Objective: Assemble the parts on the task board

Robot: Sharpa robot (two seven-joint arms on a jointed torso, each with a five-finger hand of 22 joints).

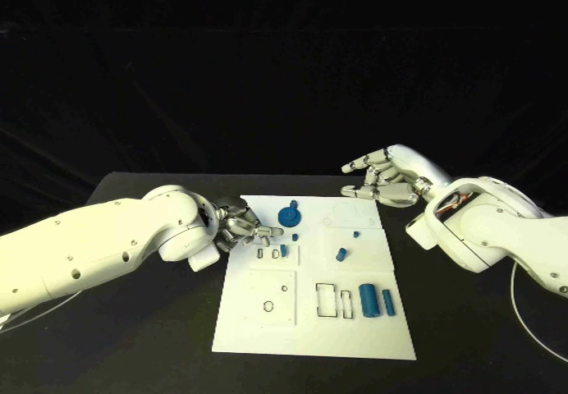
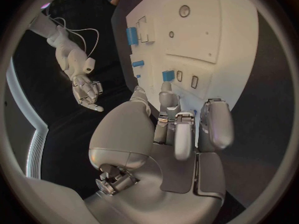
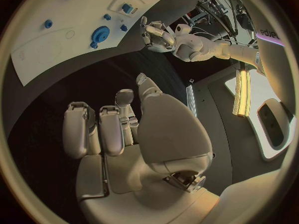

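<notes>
The white task board [image 1: 310, 328] lies in the middle of the black table. On it are a blue gear [image 1: 290, 217], small blue pieces [image 1: 341, 254] and two blue cylinders [image 1: 369, 300]. My left hand [image 1: 245, 231] hovers at the board's left edge with its fingers curled in and nothing in them. The fingertips are still well above a small blue piece [image 2: 168, 75] standing beside two slots. My right hand [image 1: 381, 180] hangs over the board's far right corner, fingers apart and holding nothing. The gear [image 3: 99, 34] also shows in the right wrist view.
Empty slots and recesses [image 1: 326, 300] mark the near half of the board. Black table [image 1: 142, 345] surrounds the board on all sides. My right arm [image 1: 497, 238] stretches along the board's right side.
</notes>
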